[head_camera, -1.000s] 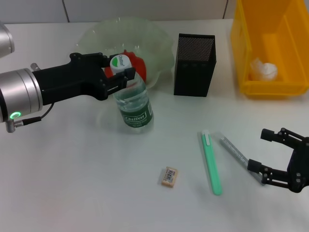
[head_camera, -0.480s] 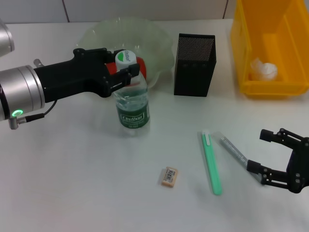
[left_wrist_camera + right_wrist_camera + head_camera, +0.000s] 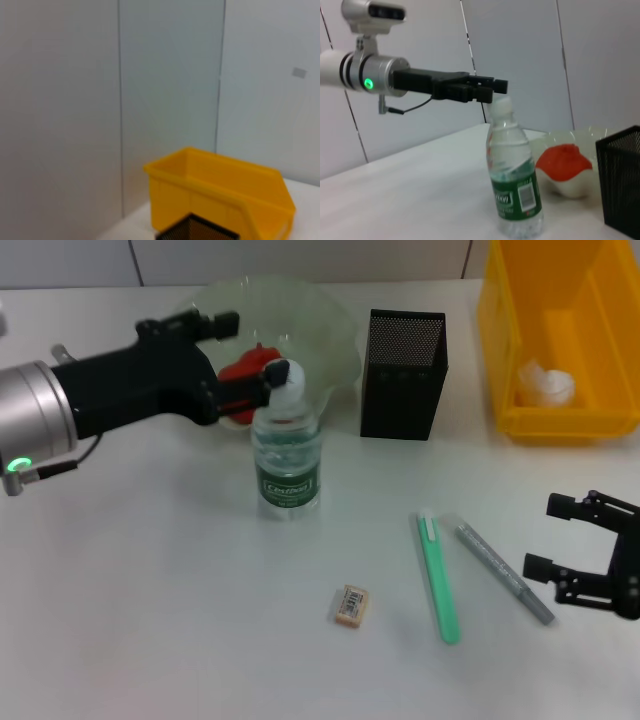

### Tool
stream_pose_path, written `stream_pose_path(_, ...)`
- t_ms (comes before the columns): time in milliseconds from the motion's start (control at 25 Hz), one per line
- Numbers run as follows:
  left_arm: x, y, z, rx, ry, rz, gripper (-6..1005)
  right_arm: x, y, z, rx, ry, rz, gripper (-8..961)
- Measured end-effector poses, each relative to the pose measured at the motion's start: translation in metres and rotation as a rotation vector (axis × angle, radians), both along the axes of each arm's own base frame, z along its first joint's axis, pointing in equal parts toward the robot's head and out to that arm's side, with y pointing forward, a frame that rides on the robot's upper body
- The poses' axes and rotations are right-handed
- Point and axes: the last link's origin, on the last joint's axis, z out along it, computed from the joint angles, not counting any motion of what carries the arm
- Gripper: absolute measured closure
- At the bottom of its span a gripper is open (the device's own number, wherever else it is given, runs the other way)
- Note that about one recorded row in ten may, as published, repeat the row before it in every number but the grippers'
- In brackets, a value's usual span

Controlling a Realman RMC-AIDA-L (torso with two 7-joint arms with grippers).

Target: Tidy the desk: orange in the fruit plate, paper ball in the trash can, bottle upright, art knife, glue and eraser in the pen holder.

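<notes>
The bottle [image 3: 287, 445] stands upright on the desk in front of the fruit plate [image 3: 325, 325]; it also shows in the right wrist view [image 3: 515, 185]. My left gripper [image 3: 252, 346] is open at cap height, its near finger touching the white cap; the right wrist view shows it too [image 3: 492, 90]. The orange [image 3: 243, 375] lies in the plate. The paper ball [image 3: 546, 386] lies in the yellow trash can [image 3: 505, 330]. The green art knife [image 3: 437, 575], the grey glue stick [image 3: 503, 570] and the eraser [image 3: 351, 605] lie on the desk. My right gripper [image 3: 562, 538] is open and empty, just right of the glue stick.
The black mesh pen holder [image 3: 403, 373] stands between the plate and the trash can. The left wrist view shows only the wall, the trash can [image 3: 220, 195] and the pen holder's rim [image 3: 197, 232].
The bottle went from tilted to upright on the desk. My left gripper opened off its cap and rose a little. My right gripper rose slightly.
</notes>
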Motion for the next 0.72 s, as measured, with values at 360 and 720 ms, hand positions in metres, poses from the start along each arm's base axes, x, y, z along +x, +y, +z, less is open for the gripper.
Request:
stream_pose_path(360, -0.027, -0.039, -0.021, -0.054, -0.030, -0.193, 210, -0.063, 0.046, 0.052, -0.197, -0.195, -0.226, 114)
stream_pose_path(720, -0.063, -0.060, -0.059, -0.135, -0.101, -0.193, 214, -0.152, 0.104, 0.020, -0.408, -0.569, -0.478, 114)
